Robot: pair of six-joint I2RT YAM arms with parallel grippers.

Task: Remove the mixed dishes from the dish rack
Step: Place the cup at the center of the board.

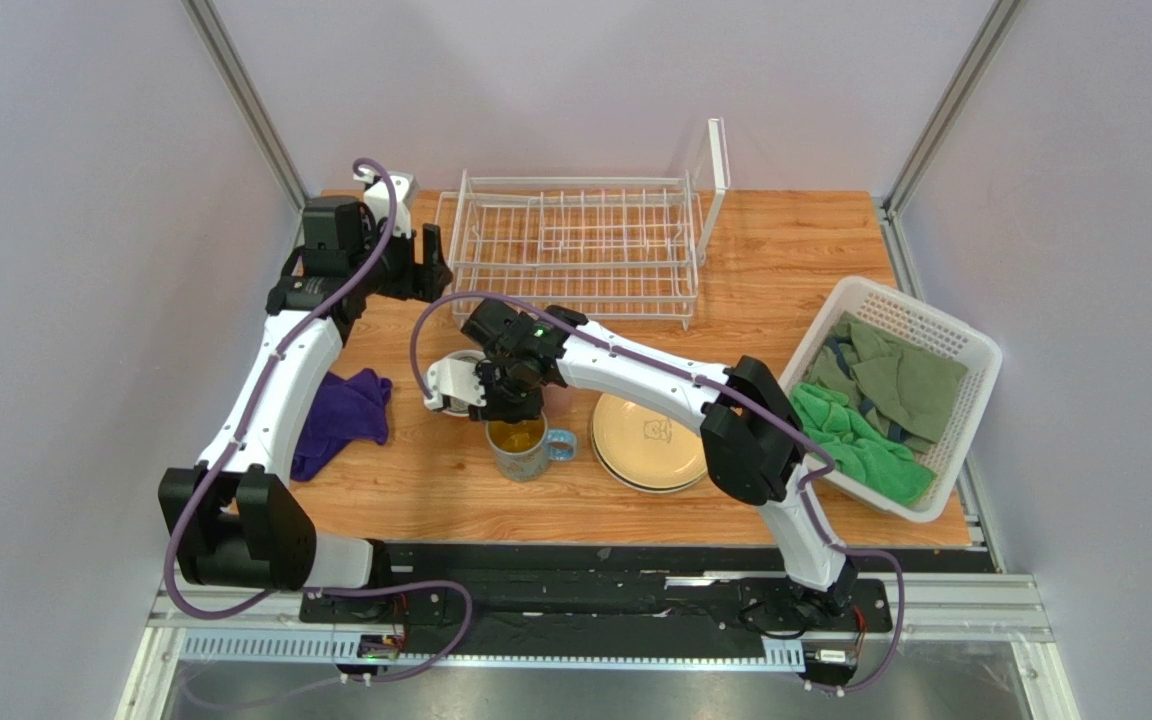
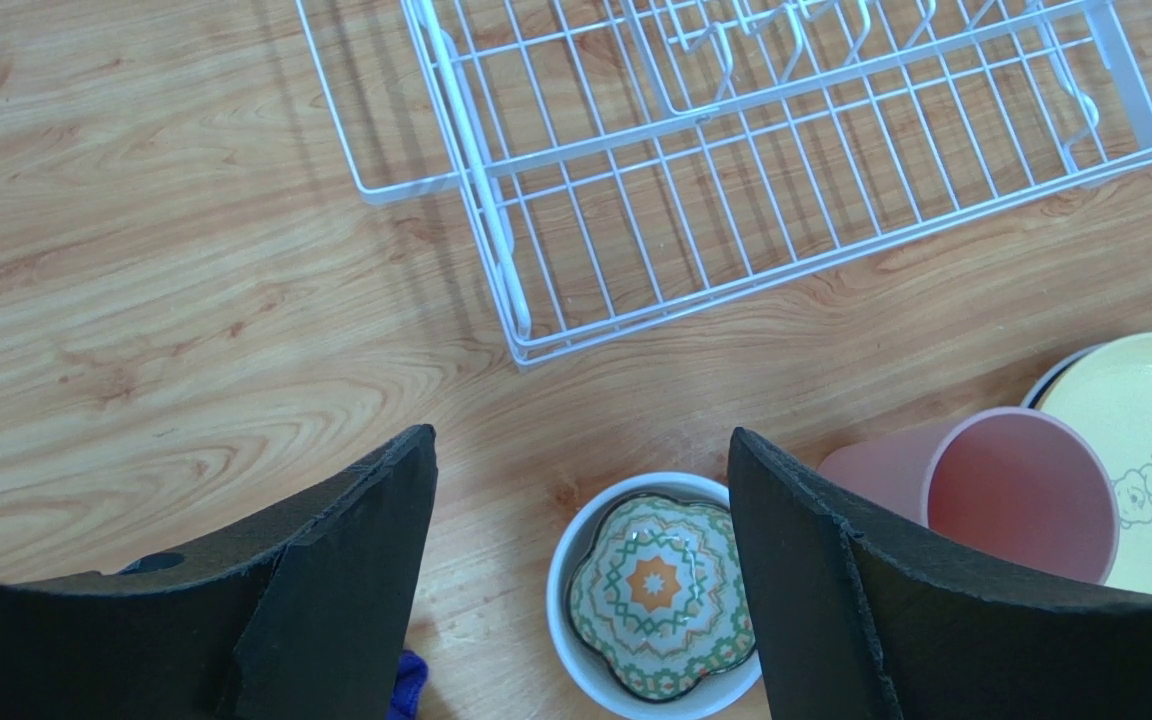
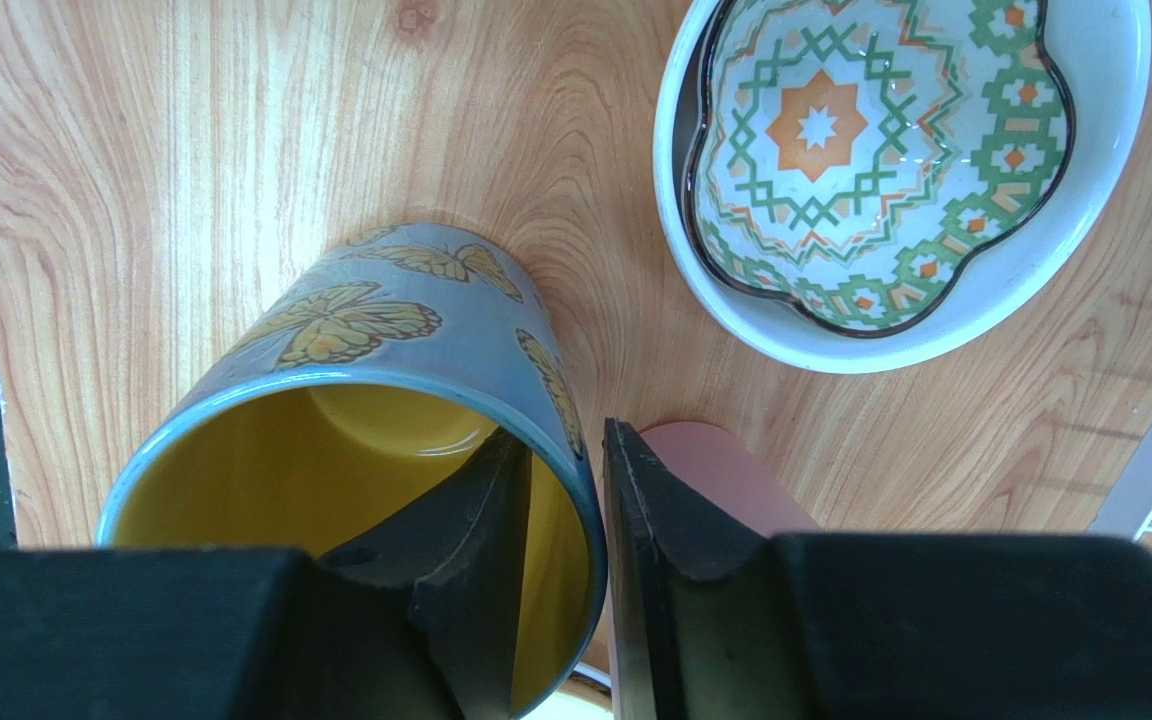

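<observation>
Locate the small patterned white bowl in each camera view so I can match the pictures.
Top external: the small white bowl sits mid-table, up-left of the blue mug.
Left wrist: bottom centre, left of the pink tumbler.
Right wrist: top right, beyond the mug.
Shared landmark: the dish rack, beyond the bowl in the top and left wrist views.

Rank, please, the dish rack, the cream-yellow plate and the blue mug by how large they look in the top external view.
Largest: dish rack.
Middle: cream-yellow plate.
Smallest: blue mug.
No two look alike in size.
</observation>
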